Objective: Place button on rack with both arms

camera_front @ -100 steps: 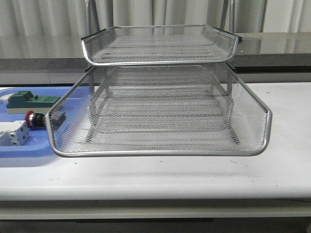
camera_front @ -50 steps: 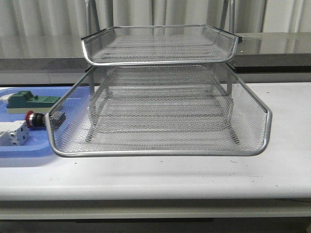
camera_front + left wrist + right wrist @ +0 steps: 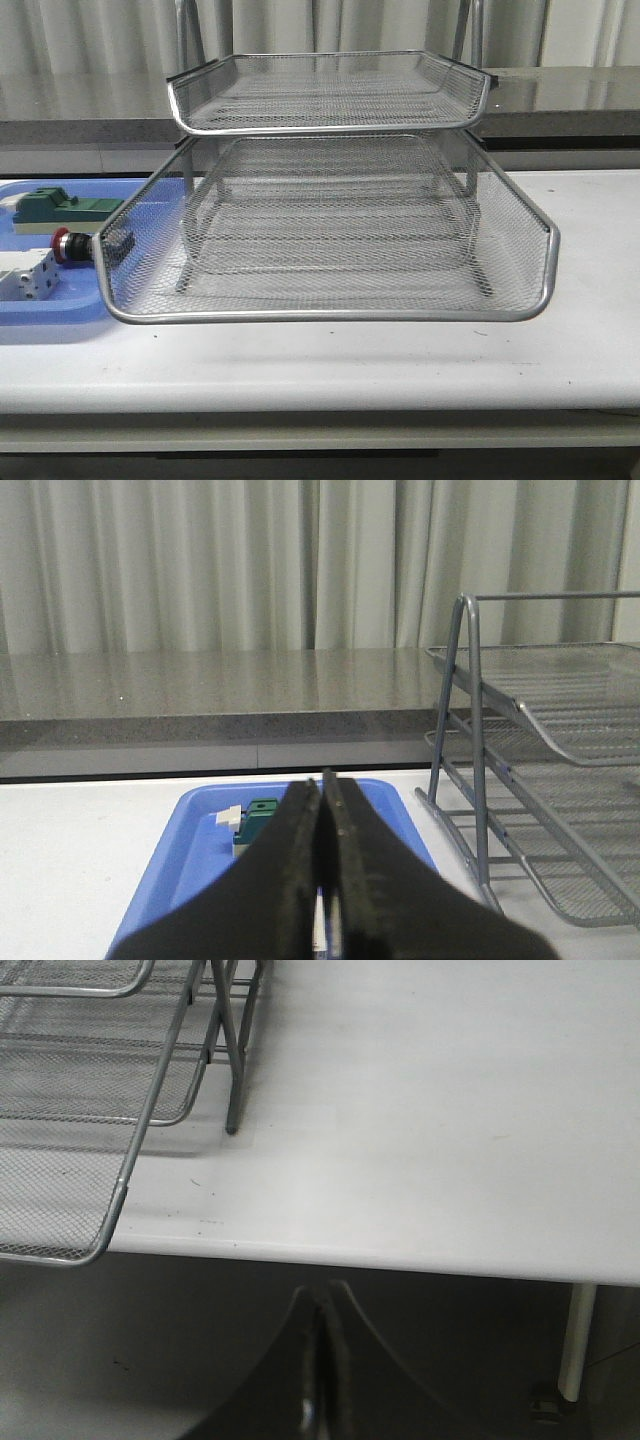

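Note:
The button (image 3: 70, 246), red head with a dark body, lies on the blue tray (image 3: 40, 318) at the left in the front view, partly behind the mesh. The silver wire-mesh rack (image 3: 330, 312) fills the middle of the table. No arm shows in the front view. In the left wrist view my left gripper (image 3: 325, 783) is shut and empty, held up in front of the blue tray (image 3: 185, 835); the button is hidden there. The rack (image 3: 470, 720) stands to its side. In the right wrist view my right gripper (image 3: 323, 1295) is shut and empty, held higher than the table top, near the rack's corner (image 3: 110, 1215).
On the blue tray lie a green block-shaped part (image 3: 60, 208) and a white terminal block (image 3: 28, 280); the green part (image 3: 262, 816) also shows in the left wrist view. A grey ledge and curtains run behind the table. White tabletop (image 3: 430, 1110) lies right of the rack.

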### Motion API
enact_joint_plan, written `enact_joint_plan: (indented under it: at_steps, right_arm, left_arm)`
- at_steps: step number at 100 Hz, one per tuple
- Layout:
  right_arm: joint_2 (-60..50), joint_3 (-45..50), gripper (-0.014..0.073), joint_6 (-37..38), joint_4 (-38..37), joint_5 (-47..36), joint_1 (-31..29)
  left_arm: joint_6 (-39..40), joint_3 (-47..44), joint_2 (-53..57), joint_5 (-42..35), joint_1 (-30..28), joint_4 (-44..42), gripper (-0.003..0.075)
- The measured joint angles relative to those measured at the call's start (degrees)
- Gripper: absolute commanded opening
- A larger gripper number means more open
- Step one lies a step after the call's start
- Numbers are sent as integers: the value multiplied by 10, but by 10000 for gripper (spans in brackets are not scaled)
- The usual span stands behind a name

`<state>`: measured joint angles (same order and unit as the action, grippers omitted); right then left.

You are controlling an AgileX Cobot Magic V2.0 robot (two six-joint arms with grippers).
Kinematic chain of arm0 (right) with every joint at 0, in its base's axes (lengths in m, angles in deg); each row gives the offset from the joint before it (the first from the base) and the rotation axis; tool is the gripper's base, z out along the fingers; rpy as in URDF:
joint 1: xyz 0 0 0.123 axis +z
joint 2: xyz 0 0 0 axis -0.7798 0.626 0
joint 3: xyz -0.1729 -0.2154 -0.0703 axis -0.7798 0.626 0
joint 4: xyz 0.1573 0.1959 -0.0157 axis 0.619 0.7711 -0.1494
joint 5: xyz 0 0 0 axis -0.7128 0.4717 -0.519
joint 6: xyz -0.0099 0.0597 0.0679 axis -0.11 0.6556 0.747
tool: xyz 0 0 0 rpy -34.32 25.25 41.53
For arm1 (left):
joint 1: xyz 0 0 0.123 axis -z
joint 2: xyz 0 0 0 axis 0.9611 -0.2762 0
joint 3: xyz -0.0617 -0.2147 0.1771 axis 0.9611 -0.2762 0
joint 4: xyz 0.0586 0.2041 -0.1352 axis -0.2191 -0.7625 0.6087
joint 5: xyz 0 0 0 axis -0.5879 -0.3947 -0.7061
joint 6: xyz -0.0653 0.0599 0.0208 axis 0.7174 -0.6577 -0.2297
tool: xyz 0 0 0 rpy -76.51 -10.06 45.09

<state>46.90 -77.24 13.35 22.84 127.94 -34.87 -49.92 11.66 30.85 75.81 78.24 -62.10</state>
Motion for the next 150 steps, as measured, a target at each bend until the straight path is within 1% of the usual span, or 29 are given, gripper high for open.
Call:
enact_joint_plan:
  at_steps: [15, 24, 34, 48, 74, 88, 107, 140, 147, 150]
  right_arm:
    - [0, 0, -109, 1, 0, 0, 0]
    - [0, 0, -109, 1, 0, 0, 0]
    - [0, 0, -109, 1, 0, 0, 0]
    - [0, 0, -109, 1, 0, 0, 0]
    - [0, 0, -109, 1, 0, 0, 0]
    - [0, 0, -109, 1, 0, 0, 0]
    - [0, 0, -109, 1, 0, 1, 0]
    - [0, 0, -109, 1, 0, 1, 0]
    - [0, 0, -109, 1, 0, 1, 0]
    - [0, 0, -109, 1, 0, 1, 0]
  left_arm:
    - [0, 17, 0, 10, 0, 49, -20]
    - [0, 57, -7, 28, 0, 62, -20]
    - [0, 115, -43, 48, 0, 63, -20]
    - [0, 208, -128, 94, 0, 46, -20]
    - [0, 401, -341, 252, 0, -19, -20]
    - [0, 481, -451, 329, 0, -71, -20]
    - [0, 564, -584, 412, 0, -92, -20]
    - [0, 654, -755, 496, 0, -94, -17]
    - [-7, 665, -779, 516, 0, -94, 18]
    - [-17, 667, -787, 521, 0, -94, 55]
